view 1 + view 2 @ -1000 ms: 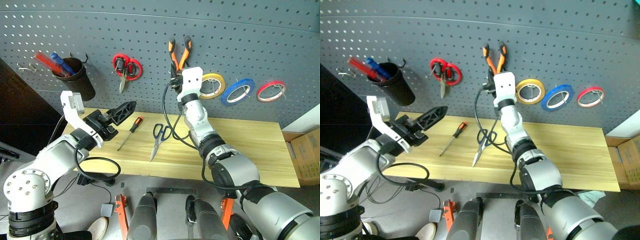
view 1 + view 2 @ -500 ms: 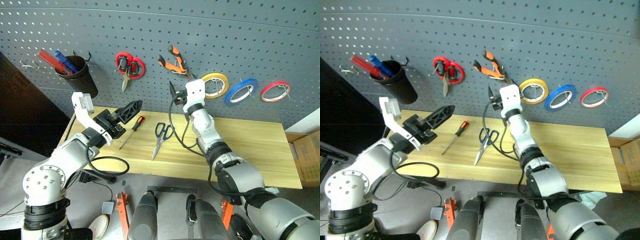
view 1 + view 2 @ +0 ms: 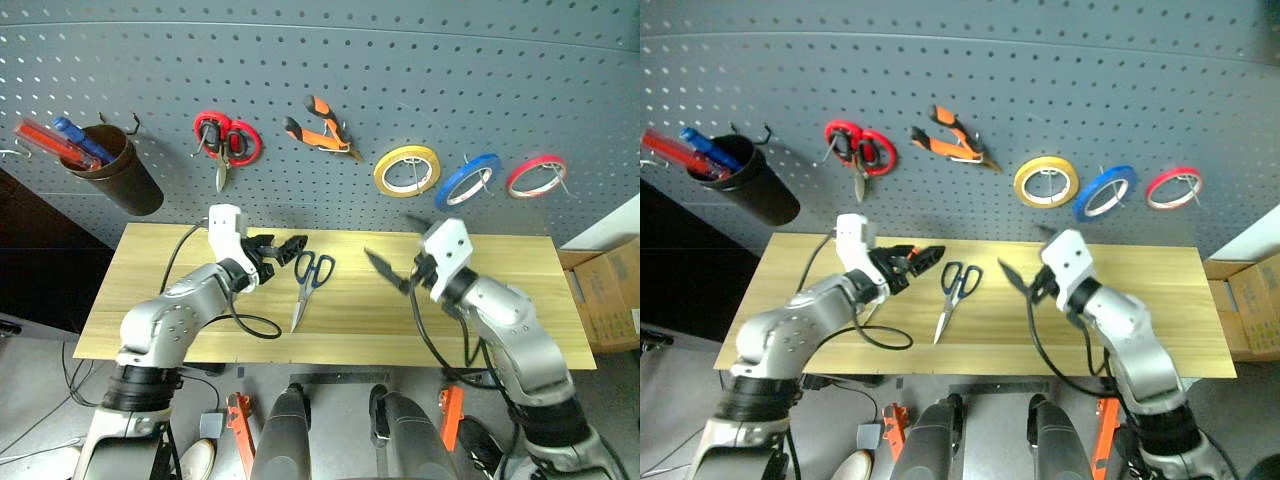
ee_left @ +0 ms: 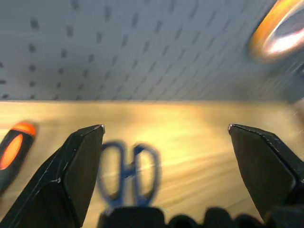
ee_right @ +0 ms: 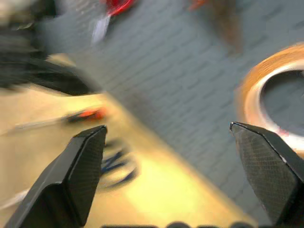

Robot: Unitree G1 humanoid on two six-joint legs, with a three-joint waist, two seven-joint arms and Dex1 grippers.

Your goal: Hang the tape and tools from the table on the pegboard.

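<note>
Pliers [image 3: 318,122] are now hanging on the pegboard [image 3: 400,70]; right gripper [image 3: 392,258] is backing off, fingers spread, empty. Left gripper [image 3: 283,257], fingers spread wide, is lining up on the blue scissors [image 3: 309,281] lying just ahead on the surface [image 3: 500,300]; screwdriver [image 4: 12,149] beside one finger. Blue tape [image 3: 471,180] is hanging already.

Even, bright light on both head views; both wrist views smeared by motion blur.

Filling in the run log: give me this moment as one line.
pliers: on pegboard | scissors: on table | left tool: open, near scissors | right tool: open, empty
</note>
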